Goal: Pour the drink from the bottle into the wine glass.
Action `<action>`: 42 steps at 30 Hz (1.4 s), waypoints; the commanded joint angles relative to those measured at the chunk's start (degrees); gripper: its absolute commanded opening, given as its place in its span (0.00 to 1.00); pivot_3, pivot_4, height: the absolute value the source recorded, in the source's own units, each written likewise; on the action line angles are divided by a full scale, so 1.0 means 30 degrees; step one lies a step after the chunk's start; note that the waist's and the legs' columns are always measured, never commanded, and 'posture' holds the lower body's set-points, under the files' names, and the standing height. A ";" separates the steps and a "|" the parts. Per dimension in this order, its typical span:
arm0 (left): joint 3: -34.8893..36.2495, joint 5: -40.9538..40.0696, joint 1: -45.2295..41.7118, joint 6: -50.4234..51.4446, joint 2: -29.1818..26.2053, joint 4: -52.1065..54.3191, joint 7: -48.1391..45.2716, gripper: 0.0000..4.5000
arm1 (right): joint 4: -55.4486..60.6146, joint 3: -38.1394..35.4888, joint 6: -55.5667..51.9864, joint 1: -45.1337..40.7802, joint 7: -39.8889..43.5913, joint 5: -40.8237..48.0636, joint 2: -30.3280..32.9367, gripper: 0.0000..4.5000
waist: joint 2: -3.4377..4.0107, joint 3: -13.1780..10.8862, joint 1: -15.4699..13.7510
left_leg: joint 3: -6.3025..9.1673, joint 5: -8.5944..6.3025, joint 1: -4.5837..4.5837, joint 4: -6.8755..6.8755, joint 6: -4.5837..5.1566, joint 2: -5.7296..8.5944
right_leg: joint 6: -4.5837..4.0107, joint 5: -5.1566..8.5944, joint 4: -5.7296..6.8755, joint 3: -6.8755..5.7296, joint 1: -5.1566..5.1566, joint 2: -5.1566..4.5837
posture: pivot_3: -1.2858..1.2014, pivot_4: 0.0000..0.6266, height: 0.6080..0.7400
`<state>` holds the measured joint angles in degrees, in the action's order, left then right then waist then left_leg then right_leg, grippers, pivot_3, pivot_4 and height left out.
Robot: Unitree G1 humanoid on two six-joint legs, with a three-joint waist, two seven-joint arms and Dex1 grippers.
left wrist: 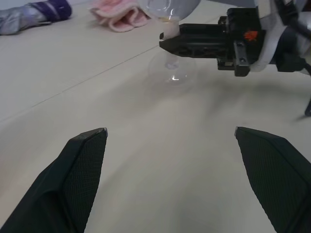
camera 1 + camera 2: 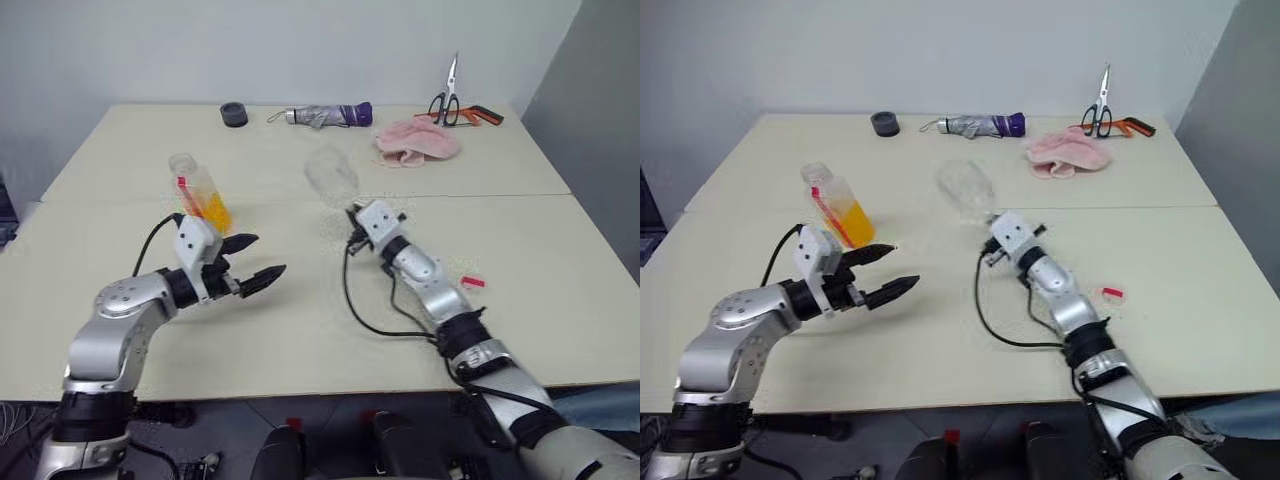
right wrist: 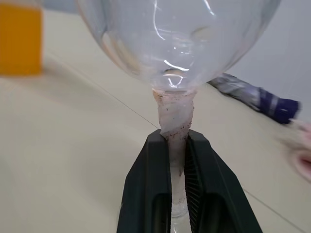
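We take the wine glass [image 3: 175, 43] as our landmark: it is held up over the middle of the cream counter [image 2: 300, 320], its clear bowl empty and leaning toward the far edge. Our right end effector [image 3: 177, 160] is pressed together on the glass's thin stem just under the bowl, the two black fingers [image 3: 146, 194] pinching it from both sides, while the round foot [image 1: 171, 73] shows as a faint clear disc below the stem. To the left of the glass stands the bottle [image 2: 200, 192], upright, uncapped at its neck, with a red stripe down its side and the orange-yellow drink [image 2: 213, 212] filling its lower part. Our left end effector [image 2: 252, 258] hovers just in front of the bottle, well left of the glass, its fingers spread wide and holding nothing. Beyond the glass, along the far edge of the counter, lie a folded purple-and-grey umbrella [image 2: 325, 115], a pink cloth [image 2: 417, 142], scissors [image 2: 447, 100] and a small dark round object [image 2: 234, 114]. To the right of the glass, nearer us, a small red item [image 2: 472, 283] rests on the counter.
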<state>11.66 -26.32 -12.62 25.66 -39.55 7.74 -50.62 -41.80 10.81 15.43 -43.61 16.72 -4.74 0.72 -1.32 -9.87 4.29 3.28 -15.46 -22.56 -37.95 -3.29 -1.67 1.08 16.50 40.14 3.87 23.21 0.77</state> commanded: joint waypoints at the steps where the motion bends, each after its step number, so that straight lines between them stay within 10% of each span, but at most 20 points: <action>1: 0.1374 -0.0395 -0.0462 -0.0115 -0.0817 0.0108 0.0120 1.00 | -0.2132 -0.1306 0.0191 -0.0911 0.0696 0.1556 -0.0874 0.02 | -0.0008 0.0004 -0.0145 | -0.0009 0.0000 0.0004 -0.0004 0.0001 0.0012 | 0.0001 0.0000 -0.0005 -0.0033 -0.0007 -0.0009 | 0.52 0.24 1.00; 25: 0.0924 -0.0642 -0.3044 0.0494 -0.1415 0.0510 -0.0467 1.00 | -0.5603 -0.1726 0.2183 -0.0704 0.2514 0.1372 -0.0843 0.02 | -0.0013 0.0009 -0.0279 | -0.0068 0.0000 0.0048 0.0019 -0.0001 0.0012 | 0.0001 -0.0001 -0.0013 -0.0016 -0.0009 0.0026 | 0.52 0.24 1.00; 38: 0.0086 -0.0244 -0.3864 -0.0255 -0.1167 0.0440 -0.0473 1.00 | -0.4769 -0.2256 0.1735 -0.0655 0.2852 0.1536 -0.1075 0.99 | -0.0010 0.0006 -0.0275 | -0.0067 0.0000 0.0041 0.0021 -0.0002 0.0014 | 0.0001 -0.0001 -0.0016 -0.0016 -0.0004 0.0026 | 0.52 0.24 1.00; 42: 0.0017 -0.0207 -0.3892 -0.0460 -0.1218 0.0227 -0.0504 1.00 | -0.4672 -0.2302 0.1578 -0.0676 0.2749 0.1503 -0.1043 0.99 | -0.0010 0.0006 -0.0273 | -0.0067 0.0000 0.0041 0.0022 -0.0002 0.0014 | 0.0001 -0.0001 -0.0016 -0.0016 -0.0003 0.0027 | 0.52 0.24 1.00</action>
<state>11.41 -27.03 -23.11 25.61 -42.57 7.24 -51.96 -57.62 4.46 20.17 -45.71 24.89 -0.87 -2.32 -1.35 -9.86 3.47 3.08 -15.46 -22.44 -37.89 -3.29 -1.63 1.08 16.49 40.09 3.82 23.20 0.85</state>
